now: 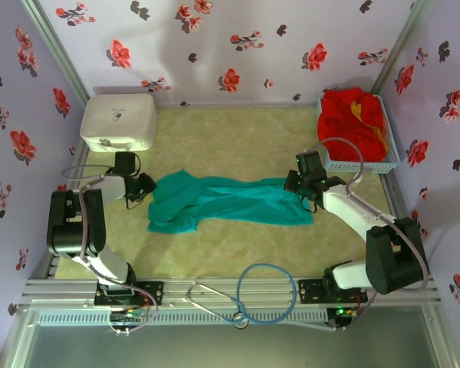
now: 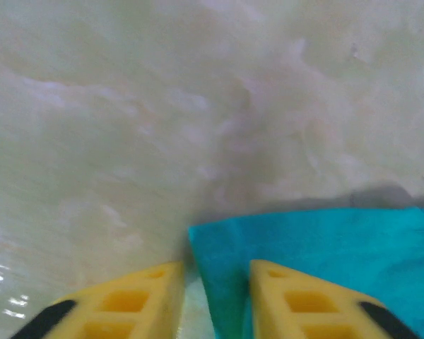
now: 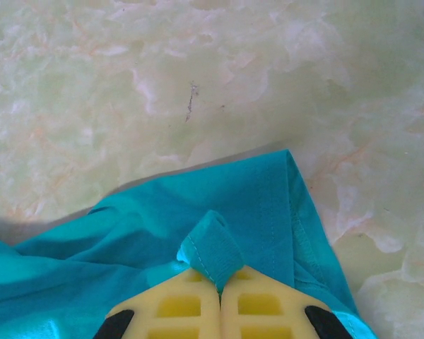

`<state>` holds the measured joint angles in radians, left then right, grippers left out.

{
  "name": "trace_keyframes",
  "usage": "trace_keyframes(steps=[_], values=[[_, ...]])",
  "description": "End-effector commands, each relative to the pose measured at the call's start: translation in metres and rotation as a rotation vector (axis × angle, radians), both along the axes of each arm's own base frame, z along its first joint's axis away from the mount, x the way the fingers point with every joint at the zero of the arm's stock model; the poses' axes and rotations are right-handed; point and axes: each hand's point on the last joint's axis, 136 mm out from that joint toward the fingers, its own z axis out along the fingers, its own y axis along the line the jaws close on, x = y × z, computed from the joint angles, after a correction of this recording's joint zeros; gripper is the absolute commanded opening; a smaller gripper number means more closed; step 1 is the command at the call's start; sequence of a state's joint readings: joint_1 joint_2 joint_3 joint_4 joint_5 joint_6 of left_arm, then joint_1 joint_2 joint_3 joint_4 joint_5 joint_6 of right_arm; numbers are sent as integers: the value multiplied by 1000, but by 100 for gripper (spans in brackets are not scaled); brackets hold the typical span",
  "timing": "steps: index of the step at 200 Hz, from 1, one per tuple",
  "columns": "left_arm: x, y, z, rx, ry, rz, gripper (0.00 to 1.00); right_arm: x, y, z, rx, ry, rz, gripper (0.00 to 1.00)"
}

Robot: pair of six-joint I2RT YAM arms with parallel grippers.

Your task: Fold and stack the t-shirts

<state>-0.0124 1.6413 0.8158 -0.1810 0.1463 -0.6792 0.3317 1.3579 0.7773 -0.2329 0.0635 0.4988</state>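
The right fingers (image 3: 220,286) are pressed together, clamped on a small raised fold of the teal-green soft cloth t-shirt (image 3: 162,226) close to one of its stitched edges. Around that pinch the cloth spreads flat and creased over the pale marbled tabletop (image 3: 198,85), with one corner of the garment just beyond the fingers.

The left fingers (image 1: 149,189) stand apart at the opposite end of the same shirt. In the left wrist view a corner of the teal cloth (image 2: 325,240) lies in the gap between the two yellow tips, near the right-hand one, and the bare tabletop stretches away ahead of them.

From above, the teal shirt (image 1: 230,201) lies stretched in a long, rumpled band across the middle of the tabletop (image 1: 238,138), between the two arms, wider and more bunched at its left end.

At the far right corner, bright red t-shirts (image 1: 351,115), one showing a yellow mark, are heaped in a white mesh plastic basket (image 1: 391,157). At the far left corner sits a white rounded plastic box (image 1: 117,121), well apart from the teal shirt. Lilac walls printed with red flowers (image 1: 230,38) enclose the tabletop.
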Motion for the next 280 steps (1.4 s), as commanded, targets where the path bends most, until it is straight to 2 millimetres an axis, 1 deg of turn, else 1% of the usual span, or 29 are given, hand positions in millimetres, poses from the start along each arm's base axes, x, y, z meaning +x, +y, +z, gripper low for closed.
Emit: trace_keyframes(steps=[1,15,28,48,64,68,94,106,122,134,153,171,199,206,216,218,226,242,249,250,268,280], values=[[22,-7,1,-54,-49,-2,20,13,0,14,11,-45,-13,0],[32,-10,7,-68,-66,-9,9,18,-1,18,11,-61,-19,0],[40,-12,18,-75,-75,-21,0,25,-2,26,18,-80,-28,0],[55,-19,48,-79,-127,-60,0,37,-3,44,28,-125,-43,0],[67,-25,80,-63,-183,-99,0,48,-4,60,39,-168,-54,0],[68,-26,85,-55,-189,-113,0,50,-4,62,40,-174,-57,0],[84,-36,138,-23,-280,-187,0,68,-7,82,65,-214,-93,0],[88,-38,157,-10,-304,-209,0,75,-7,90,70,-233,-97,0],[89,-40,174,0,-320,-227,0,81,-6,99,71,-257,-100,0],[88,-41,181,4,-331,-233,0,85,-7,102,76,-266,-104,0],[87,-41,183,15,-333,-247,0,88,-7,103,79,-269,-104,0],[94,-42,190,24,-359,-261,0,94,-11,107,75,-285,-125,0],[114,-50,223,47,-401,-317,0,112,-18,116,80,-285,-151,0],[120,-53,237,54,-429,-330,0,117,-19,120,83,-291,-155,0],[128,-57,256,65,-464,-346,0,123,-20,122,89,-292,-163,0],[129,-57,257,66,-466,-349,0,124,-21,122,90,-293,-165,0],[135,-60,273,74,-502,-360,0,129,-21,123,97,-294,-171,0],[147,-68,295,91,-551,-389,0,138,-22,124,111,-298,-180,0],[150,-73,303,99,-567,-407,0,141,-23,124,114,-296,-185,0],[151,-74,301,99,-562,-411,0,142,-23,123,116,-295,-186,0],[163,-90,315,112,-599,-478,0,150,-26,120,124,-292,-197,0],[170,-101,324,135,-636,-520,0,156,-27,114,122,-276,-200,0]])
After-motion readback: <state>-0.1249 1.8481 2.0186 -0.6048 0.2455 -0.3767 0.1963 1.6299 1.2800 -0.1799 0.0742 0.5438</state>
